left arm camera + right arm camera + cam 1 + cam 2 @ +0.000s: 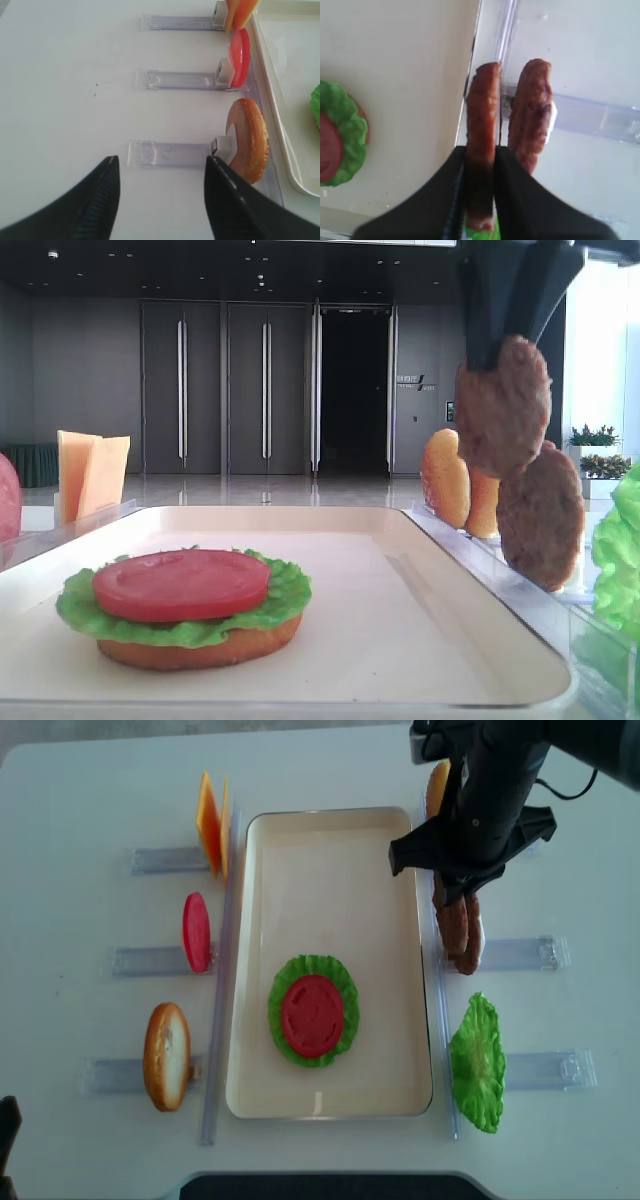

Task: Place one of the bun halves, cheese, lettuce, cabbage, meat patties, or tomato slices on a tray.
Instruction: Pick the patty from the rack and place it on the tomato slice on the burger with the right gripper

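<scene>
We're in a lobby-like hall: tall grey double doors (225, 388), polished floor, potted plants (592, 437) by a window, toy food on a white tabletop (80, 800).

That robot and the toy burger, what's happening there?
The right claw has pinched shut on one rough brown meat patty, held on edge beside the cream-white tray. A second brown patty stands on edge in its clear holder next to it. On the tray sits a bun half topped with ruffled green lettuce and a red tomato slice. The left claw hangs open, holding nothing.
</scene>
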Robot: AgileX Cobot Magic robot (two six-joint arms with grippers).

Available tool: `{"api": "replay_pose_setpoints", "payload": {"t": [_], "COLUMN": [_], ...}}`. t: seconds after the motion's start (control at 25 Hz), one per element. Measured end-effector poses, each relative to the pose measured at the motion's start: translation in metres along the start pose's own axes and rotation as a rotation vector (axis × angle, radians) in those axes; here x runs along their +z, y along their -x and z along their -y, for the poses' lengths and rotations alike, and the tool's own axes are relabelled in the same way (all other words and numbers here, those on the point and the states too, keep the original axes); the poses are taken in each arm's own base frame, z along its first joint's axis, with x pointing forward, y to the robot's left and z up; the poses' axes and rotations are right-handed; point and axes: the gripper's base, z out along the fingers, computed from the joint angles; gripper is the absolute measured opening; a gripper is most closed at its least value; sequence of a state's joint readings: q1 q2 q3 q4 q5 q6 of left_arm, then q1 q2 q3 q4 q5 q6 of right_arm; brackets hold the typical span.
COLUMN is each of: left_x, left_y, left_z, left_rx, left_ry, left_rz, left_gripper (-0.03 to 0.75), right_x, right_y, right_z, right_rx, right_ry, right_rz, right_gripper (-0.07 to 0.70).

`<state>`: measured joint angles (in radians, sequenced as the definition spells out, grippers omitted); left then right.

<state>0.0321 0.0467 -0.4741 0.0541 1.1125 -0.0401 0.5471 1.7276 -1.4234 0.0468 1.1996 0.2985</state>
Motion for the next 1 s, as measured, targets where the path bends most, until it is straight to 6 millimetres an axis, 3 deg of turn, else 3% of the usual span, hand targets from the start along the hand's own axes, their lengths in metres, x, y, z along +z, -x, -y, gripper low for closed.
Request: {"api": "replay_pose_setpoints", "payload": {"t": [0.24, 0.44, 0.56, 0.8, 1.0], "left_x": [0.0, 0.0, 0.0, 0.0, 0.0], "left_y": [0.0, 0.0, 0.0, 0.0, 0.0], "left_z": [0.0, 0.0, 0.0, 0.0, 0.0], "left_rx": [0.0, 0.0, 0.0, 0.0, 0.0], "left_ry": [0.0, 0.0, 0.0, 0.0, 0.0], "left_rz": [0.0, 0.0, 0.0, 0.0, 0.0], "left_gripper": [0.412, 0.412, 0.412, 0.412, 0.412], "right_x": [-0.043, -0.059, -0.061, -0.058, -0.05], "right_y": [-0.016, -0.03, -0.054, -0.123, -0.147], "right_z": [0.002, -0.009, -0.021, -0.043, -0.062], "right_rx": [0.004, -0.021, -0.046, -0.123, -0.171], "right_ry": [0.047, 0.103, 0.122, 0.256, 0.403], "right_rz": [0.093, 0.117, 0.098, 0.072, 0.117], "right_gripper": [0.116, 0.116, 0.116, 0.116, 0.115]}}
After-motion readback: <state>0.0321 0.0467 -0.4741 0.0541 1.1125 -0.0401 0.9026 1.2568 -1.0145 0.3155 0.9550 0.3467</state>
